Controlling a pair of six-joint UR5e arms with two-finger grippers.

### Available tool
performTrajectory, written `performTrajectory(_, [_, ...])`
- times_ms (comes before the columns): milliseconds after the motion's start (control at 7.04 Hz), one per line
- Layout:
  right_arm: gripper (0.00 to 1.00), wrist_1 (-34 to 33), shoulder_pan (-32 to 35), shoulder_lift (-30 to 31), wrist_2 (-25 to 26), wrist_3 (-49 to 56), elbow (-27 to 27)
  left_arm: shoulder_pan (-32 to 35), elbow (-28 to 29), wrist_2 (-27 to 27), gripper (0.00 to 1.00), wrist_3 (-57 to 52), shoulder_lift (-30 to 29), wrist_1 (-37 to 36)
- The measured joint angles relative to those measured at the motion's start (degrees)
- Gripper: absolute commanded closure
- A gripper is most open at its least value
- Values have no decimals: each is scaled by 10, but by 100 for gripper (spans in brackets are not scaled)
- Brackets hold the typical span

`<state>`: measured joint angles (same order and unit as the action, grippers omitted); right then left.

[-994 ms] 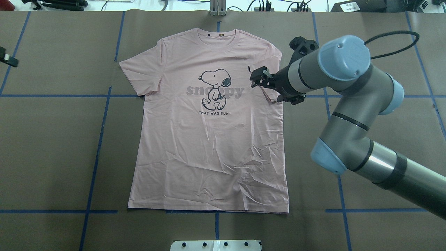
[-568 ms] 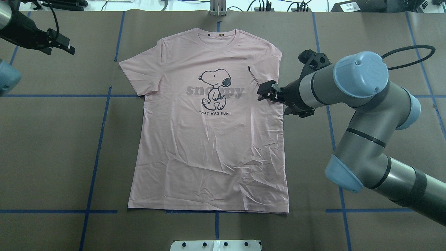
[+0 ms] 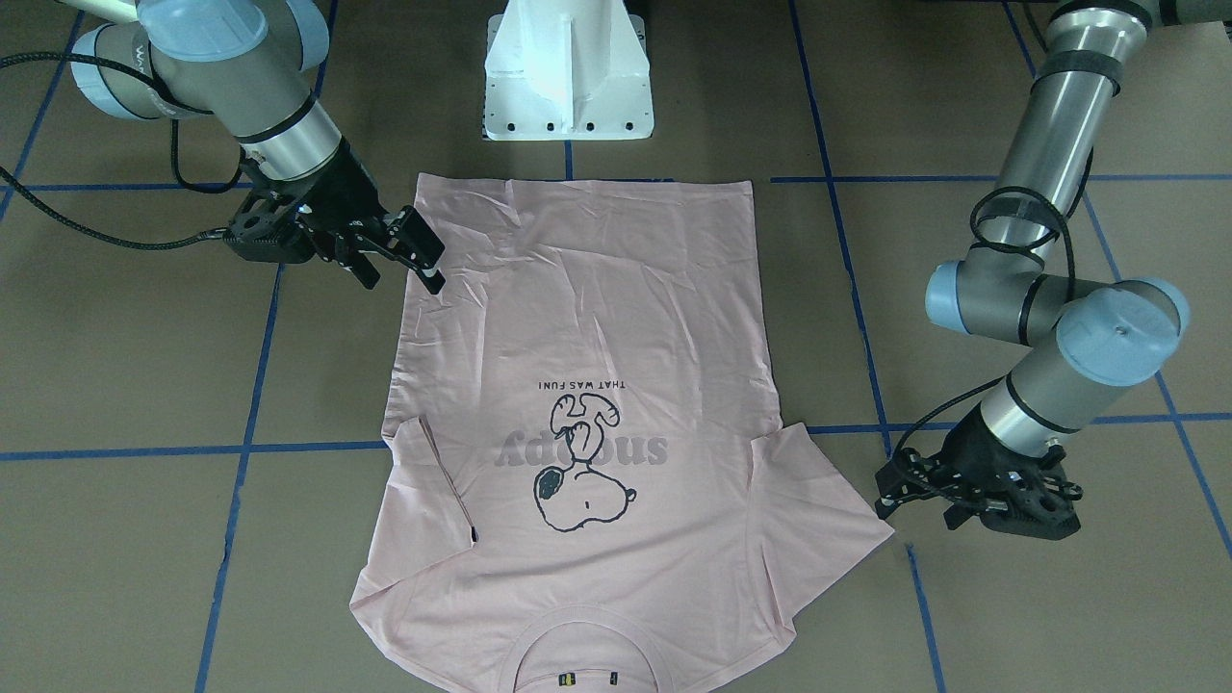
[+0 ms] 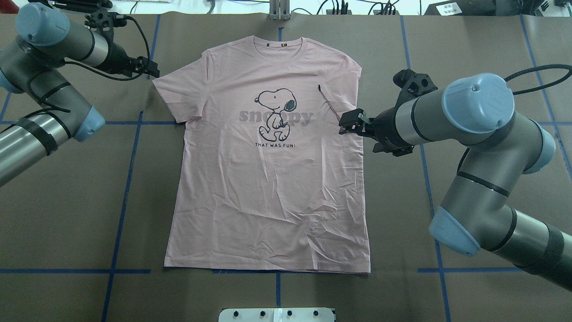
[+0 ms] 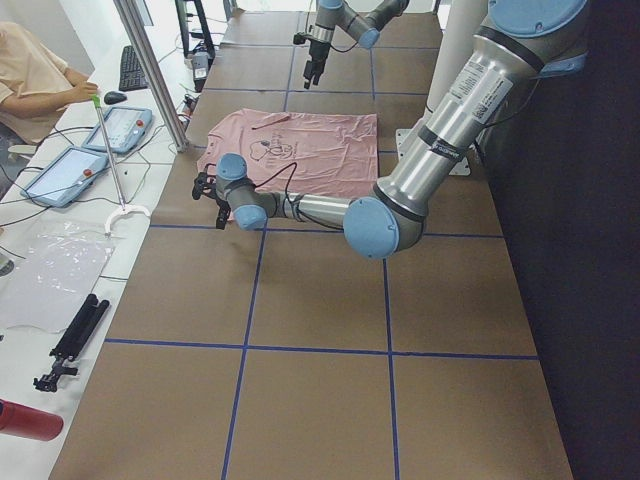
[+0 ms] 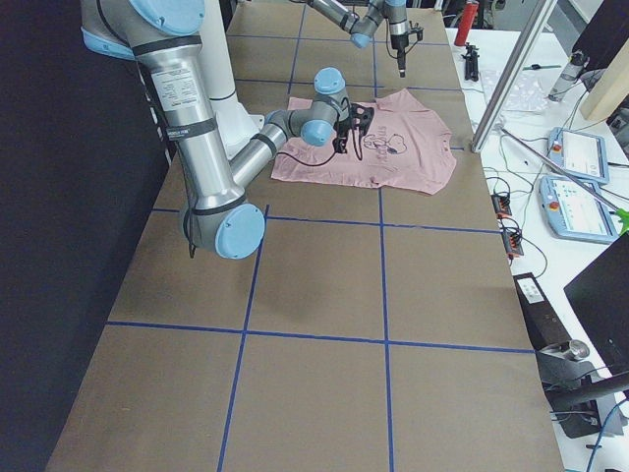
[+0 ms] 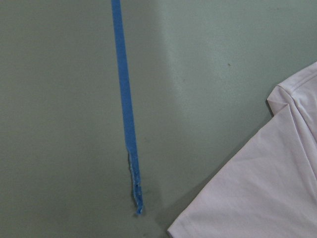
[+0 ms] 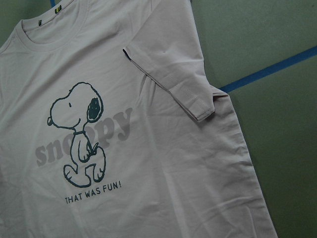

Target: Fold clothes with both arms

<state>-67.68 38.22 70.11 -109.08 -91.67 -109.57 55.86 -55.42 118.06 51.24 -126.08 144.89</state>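
The pale pink Snoopy T-shirt point(image 4: 268, 192) lies flat and face up on the brown table, collar toward the far edge. Its right sleeve point(image 4: 342, 89) is folded inward over the chest, and the fold shows in the right wrist view point(image 8: 173, 84). The left sleeve point(image 4: 178, 94) lies spread out. My right gripper point(image 4: 343, 126) is open and empty, hovering at the shirt's right edge below the folded sleeve; it also shows in the front view point(image 3: 428, 258). My left gripper point(image 4: 154, 70) is open and empty, just beside the left sleeve tip point(image 3: 881, 529), which also shows in the left wrist view point(image 7: 267, 188).
The white pedestal base point(image 3: 568, 67) stands at the near edge behind the shirt's hem. Blue tape lines point(image 4: 129, 161) cross the table. A metal post point(image 5: 150, 70), teach pendants point(image 5: 60, 175) and an operator are beyond the far edge.
My left arm came in from the upper left and reached the left sleeve tip. My right gripper drew back from the folded right sleeve to the shirt's right edge.
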Motion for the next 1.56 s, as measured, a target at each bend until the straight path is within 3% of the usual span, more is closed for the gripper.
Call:
performTrajectory(142, [0,0,0,1,0,0,0,-11,12,-17,26,3,-6,9])
performTrajectory(284, [0,0,-1,2,0,0,0,-18,17,-24,42,4,-9,13])
performTrajectory(426, [0,0,-1,2,0,0,1,-21,20,-26,77,4,-11,14])
performTrajectory(568, [0,-1,-1,3,0,0,1,-22,24,-27,100,4,-14,14])
performTrajectory(994, [0,0,-1,5,0,0,2,-22,27,-27,100,7,-17,16])
performTrajectory(1562, [0,-1,-1,5,-1,0,4,-23,16,-28,100,111,-39,17])
